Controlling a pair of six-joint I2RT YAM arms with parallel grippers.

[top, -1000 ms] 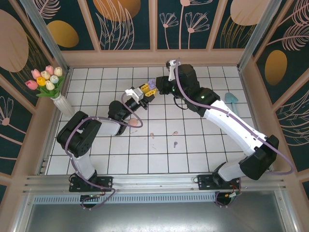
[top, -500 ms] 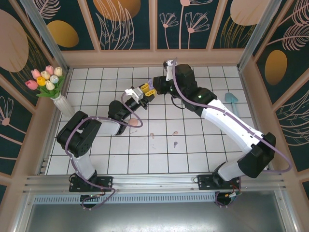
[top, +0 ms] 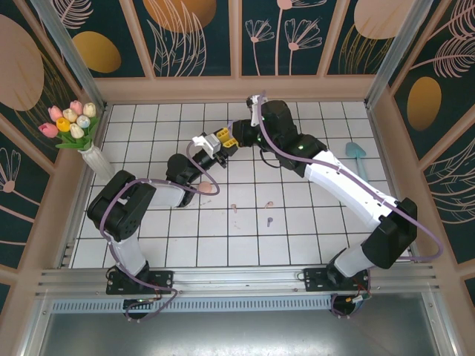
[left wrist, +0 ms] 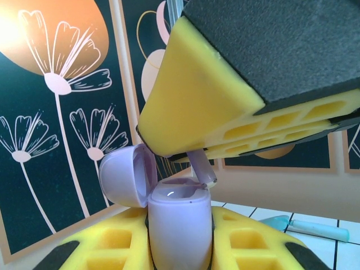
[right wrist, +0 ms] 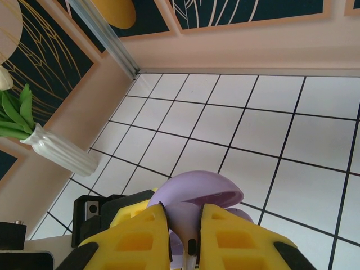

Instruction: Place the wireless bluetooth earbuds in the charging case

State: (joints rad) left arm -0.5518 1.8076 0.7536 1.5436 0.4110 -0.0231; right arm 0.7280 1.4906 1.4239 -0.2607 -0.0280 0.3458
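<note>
The charging case (left wrist: 179, 225) is pale lilac, the earbud (left wrist: 201, 167) above it purple. The left gripper (left wrist: 180, 247) and the right gripper (right wrist: 185, 239) are yellow with black pads. The bench (top: 312, 230) is white tile with dark grid lines. At 9 o'clock, pink, yellow and cream tulips (top: 70, 119) top a white vase (top: 95, 159). The walls (top: 193, 37) are dark teal with peach flowers.

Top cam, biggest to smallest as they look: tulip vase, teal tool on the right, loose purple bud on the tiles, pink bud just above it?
1. tulip vase, flowers included
2. teal tool
3. purple bud and pink bud: both tiny specks and they look alike, so I won't rank them.
</note>
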